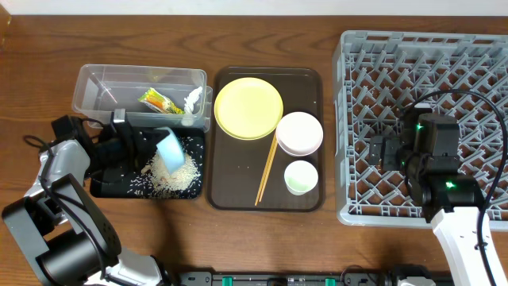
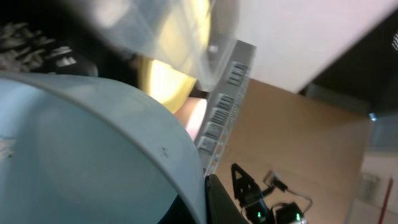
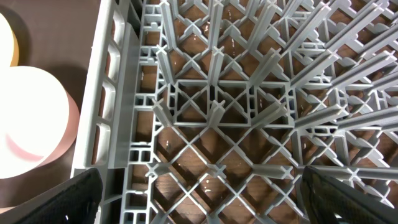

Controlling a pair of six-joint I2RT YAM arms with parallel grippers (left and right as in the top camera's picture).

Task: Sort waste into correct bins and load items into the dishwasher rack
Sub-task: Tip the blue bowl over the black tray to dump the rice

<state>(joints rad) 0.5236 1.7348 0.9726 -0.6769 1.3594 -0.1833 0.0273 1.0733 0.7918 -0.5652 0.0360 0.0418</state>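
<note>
My left gripper [image 1: 155, 148] is shut on the rim of the light blue bowl [image 1: 170, 150] and holds it tipped on its side above the black tray [image 1: 111, 187], where white rice grains [image 1: 176, 175] lie in a heap. The bowl fills the lower left of the left wrist view [image 2: 93, 155]. The snack wrapper [image 1: 158, 102] and white tissue [image 1: 192, 99] lie in the clear tub [image 1: 95, 83]. The yellow plate [image 1: 248, 107], white bowl [image 1: 299, 133], pale green cup [image 1: 301, 176] and chopsticks [image 1: 266, 168] rest on the brown tray. My right gripper [image 1: 375, 150] is open and empty over the grey rack [image 1: 357, 48], its lattice [image 3: 217, 106] below it.
The dark brown serving tray [image 1: 230, 195] sits between the bins and the rack. The white bowl shows at the left edge of the right wrist view [image 3: 31, 124], just outside the rack's wall. Bare wooden table lies along the front.
</note>
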